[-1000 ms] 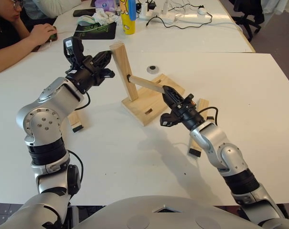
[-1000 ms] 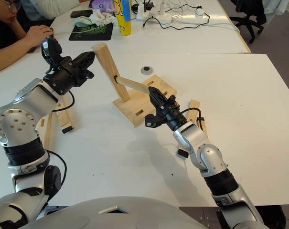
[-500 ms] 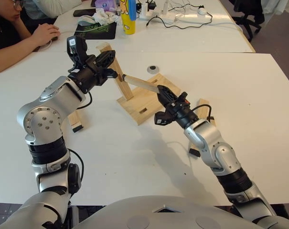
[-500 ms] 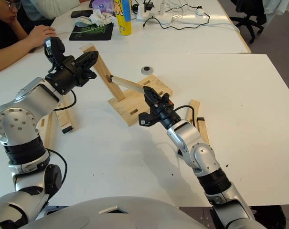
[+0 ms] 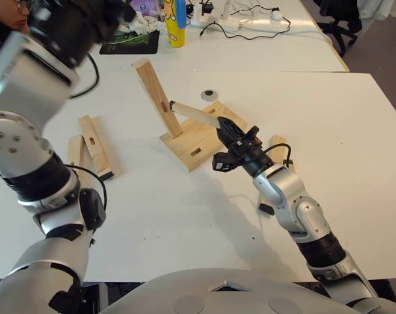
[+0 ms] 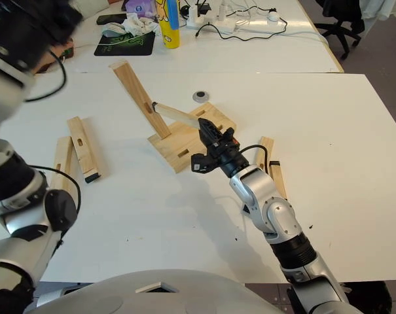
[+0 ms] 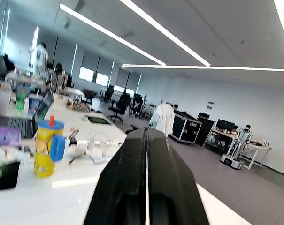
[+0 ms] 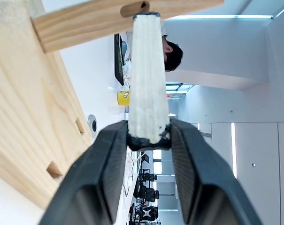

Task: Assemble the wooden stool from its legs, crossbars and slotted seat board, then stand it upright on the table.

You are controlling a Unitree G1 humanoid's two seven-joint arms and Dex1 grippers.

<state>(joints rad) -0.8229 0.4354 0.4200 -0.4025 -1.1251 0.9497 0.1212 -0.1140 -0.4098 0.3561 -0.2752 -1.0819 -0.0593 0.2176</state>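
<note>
The slotted seat board (image 5: 199,136) lies flat on the white tabletop (image 5: 335,118), about midway between the left and right edges and nearer the far edge than the near one. One leg (image 5: 157,97) stands in the board's left end, leaning with its top towards the far left corner. A crossbar (image 5: 194,112) runs from just outside the slot in that leg's side, sloping down over the board. The right claw (image 8: 149,136) is clamped on the crossbar's free end, one finger on each side of it, and the bar's other end sits just outside the leg's slot. The left claw (image 7: 145,133) is raised high above the far left corner, its fingers pressed together with nothing between them. Two loose legs (image 5: 94,145) lie side by side on the tabletop near the left edge, well apart from the board. Two more wooden pieces (image 6: 271,167) lie right of the board, beside the right forearm. A small round disc (image 5: 209,95) rests just beyond the board, towards the far edge. A yellow cup (image 5: 176,23) stands on the next table behind.
</note>
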